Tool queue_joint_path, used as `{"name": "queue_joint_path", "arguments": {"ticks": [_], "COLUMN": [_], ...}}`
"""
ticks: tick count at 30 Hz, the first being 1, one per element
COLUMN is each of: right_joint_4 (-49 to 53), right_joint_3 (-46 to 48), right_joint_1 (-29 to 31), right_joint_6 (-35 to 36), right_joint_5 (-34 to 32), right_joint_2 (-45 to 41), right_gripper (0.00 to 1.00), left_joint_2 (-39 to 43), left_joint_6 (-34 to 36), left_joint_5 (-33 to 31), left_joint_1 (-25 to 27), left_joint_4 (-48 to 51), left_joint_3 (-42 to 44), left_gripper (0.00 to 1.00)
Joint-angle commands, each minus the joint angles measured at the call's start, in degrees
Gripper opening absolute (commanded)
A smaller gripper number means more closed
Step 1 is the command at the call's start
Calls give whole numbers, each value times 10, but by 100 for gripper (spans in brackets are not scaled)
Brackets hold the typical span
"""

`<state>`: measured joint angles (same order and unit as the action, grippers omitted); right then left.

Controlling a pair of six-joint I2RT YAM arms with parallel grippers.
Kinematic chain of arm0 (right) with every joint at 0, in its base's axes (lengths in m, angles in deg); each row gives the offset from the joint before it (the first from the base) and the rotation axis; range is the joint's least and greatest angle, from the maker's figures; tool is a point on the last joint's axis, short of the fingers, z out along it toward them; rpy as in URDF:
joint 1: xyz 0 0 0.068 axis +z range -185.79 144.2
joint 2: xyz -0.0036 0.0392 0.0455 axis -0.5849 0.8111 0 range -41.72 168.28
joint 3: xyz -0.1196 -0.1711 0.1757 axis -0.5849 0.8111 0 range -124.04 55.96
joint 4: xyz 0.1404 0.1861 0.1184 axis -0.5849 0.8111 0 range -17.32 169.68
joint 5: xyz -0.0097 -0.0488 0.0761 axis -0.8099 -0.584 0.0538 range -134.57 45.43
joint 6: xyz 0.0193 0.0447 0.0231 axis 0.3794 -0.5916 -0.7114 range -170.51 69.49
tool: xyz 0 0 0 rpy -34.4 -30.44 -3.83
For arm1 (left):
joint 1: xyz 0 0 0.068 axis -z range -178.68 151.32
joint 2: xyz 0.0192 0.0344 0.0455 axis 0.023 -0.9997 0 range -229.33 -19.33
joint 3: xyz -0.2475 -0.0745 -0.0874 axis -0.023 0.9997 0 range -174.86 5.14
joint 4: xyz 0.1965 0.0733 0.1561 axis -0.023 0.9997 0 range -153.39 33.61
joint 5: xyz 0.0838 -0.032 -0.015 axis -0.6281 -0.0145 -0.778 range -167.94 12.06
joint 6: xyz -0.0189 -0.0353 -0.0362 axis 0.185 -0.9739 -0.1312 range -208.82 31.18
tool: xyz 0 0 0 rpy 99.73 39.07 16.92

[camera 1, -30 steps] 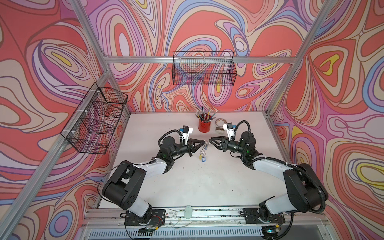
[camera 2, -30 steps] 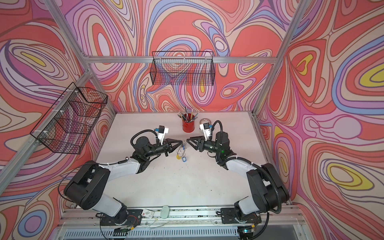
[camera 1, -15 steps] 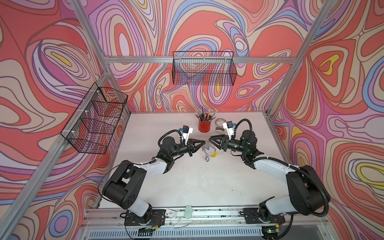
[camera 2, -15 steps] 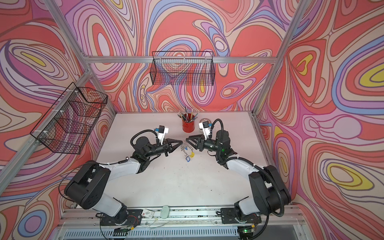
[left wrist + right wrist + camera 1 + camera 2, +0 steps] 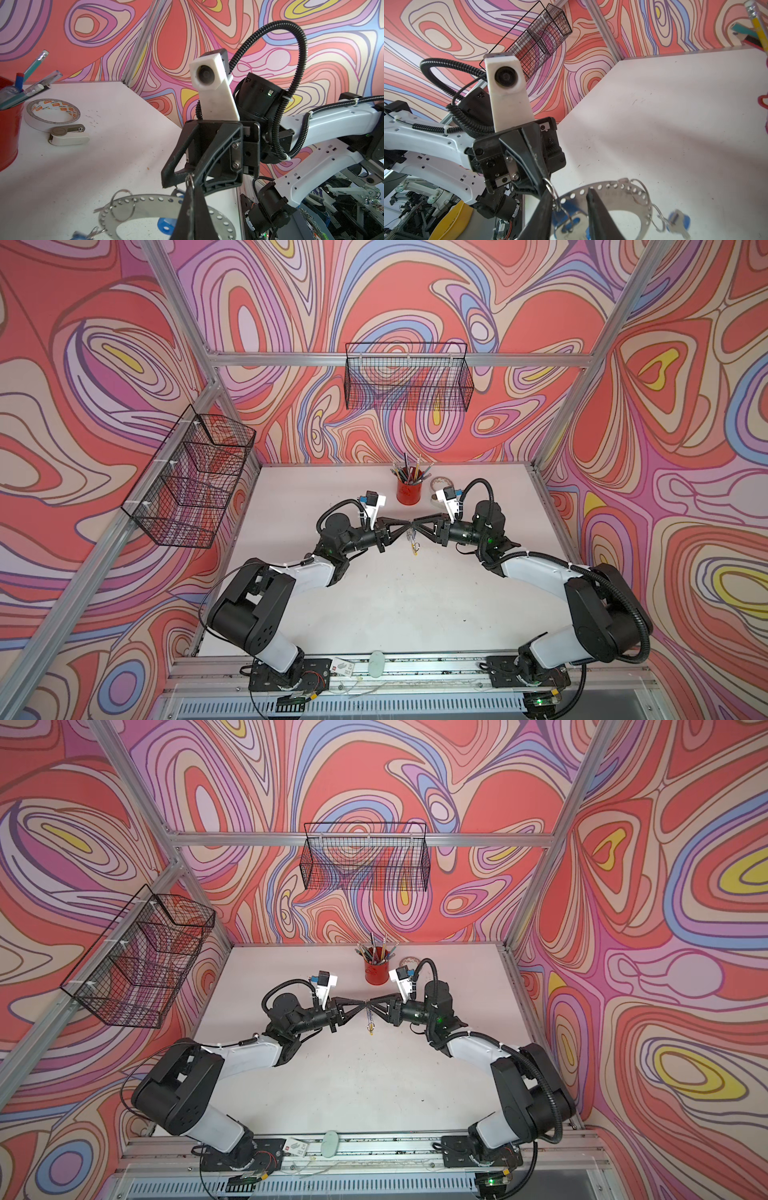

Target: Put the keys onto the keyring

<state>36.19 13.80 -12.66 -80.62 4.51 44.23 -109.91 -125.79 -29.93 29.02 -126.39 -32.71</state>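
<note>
A robotics lab test cell: two black-and-white robot arms [image 5: 307, 572] stand bolted to a silver aluminium rail [image 5: 436, 662] at the front of a white tabletop [image 5: 395, 605]. Silver aluminium frame beams [image 5: 282, 359] and swirl-printed red, pink and purple wall panels [image 5: 415, 290] box it in. Black wire baskets [image 5: 409, 385] hang on the frame, and a white wrist camera [image 5: 207, 76] rides on an arm.

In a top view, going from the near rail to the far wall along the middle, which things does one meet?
pale oval object → keyring → red pencil cup → back wire basket
</note>
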Motion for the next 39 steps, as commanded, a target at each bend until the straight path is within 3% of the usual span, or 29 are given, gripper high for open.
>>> {"name": "queue_joint_path", "arguments": {"ticks": [1,13,19,25,27,29,34,37,39], "right_joint_4": [-5,-4,11,-9,-20,-23,-79,-50,-16], "right_joint_3": [-8,-6,-8,-6,-3,0,42,46,39], "right_joint_1": [6,18,20,21,21,21,22,22,21], "right_joint_6": [2,0,18,48,60,83,156,208,238], "right_joint_5": [9,6,-16,-27,-25,-22,-5,1,11], "right_joint_2": [8,13,8,6,6,6,-16,-32,-36], "right_gripper": [25,0,0,0,0,0,0,0,0], "left_joint_2": [-6,-6,7,48,73,104,189,204,200], "left_joint_6": [-12,-14,-4,15,36,98,365,535,605], "left_joint_5": [9,6,23,51,62,60,45,23,10], "left_joint_1": [-1,-1,-6,-28,-39,-44,-46,-46,-45], "left_joint_4": [-57,-56,-17,74,155,303,697,871,924], "left_joint_3": [-18,-15,-15,-12,-17,-38,-116,-171,-200], "left_gripper": [0,0,1,24,32,38,50,50,50]}}
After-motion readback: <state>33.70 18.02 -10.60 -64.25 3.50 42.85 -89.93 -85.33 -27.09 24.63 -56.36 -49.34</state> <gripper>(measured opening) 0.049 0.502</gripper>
